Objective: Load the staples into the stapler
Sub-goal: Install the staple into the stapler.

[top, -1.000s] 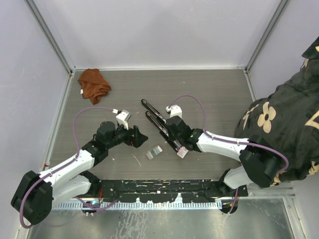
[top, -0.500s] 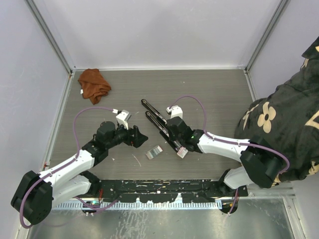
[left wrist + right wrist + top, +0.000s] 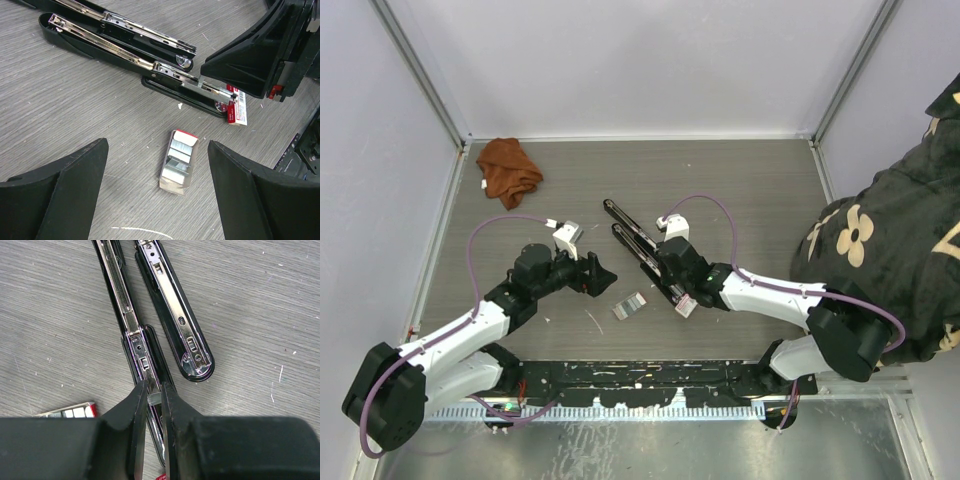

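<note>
Currently your right jaws pinch a staple strip, with the stapler channel just beneath them. Left jaws stand wide, tray between. A tilted strip could jam or drop.

Matt grey wood-grain laminate on the counter, scuffed, with white flecks. Glossy black plastic shell on the stapler, bright polished metal rails inside. Shiny silvery metal staples in a dull grey tray, card or plastic, can't tell. Red-and-white printed paper box, slight sheen. Rust-brown cloth, soft, crumpled. Matt black plastic on the left hand and right hand. Dull silver metal staple strip pinched in the right hand.
</note>
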`<control>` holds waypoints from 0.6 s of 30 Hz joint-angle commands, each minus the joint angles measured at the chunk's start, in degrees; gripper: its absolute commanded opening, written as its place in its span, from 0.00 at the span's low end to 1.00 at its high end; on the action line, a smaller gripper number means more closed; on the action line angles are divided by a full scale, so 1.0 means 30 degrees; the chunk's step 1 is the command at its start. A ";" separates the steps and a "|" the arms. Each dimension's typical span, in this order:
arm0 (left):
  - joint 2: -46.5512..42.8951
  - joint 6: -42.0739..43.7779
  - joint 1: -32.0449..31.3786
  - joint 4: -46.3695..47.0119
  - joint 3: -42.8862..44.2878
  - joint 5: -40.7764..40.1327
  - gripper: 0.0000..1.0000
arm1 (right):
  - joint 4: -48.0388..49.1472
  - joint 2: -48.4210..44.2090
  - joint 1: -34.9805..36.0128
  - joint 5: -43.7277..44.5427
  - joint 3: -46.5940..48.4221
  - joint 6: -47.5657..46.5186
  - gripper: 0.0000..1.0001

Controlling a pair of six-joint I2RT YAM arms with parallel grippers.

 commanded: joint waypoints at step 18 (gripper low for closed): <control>-0.0069 0.0217 0.0078 0.1324 -0.0034 -0.0089 0.83 | -0.0265 0.0313 0.0274 -0.0443 -0.0103 -0.0156 0.19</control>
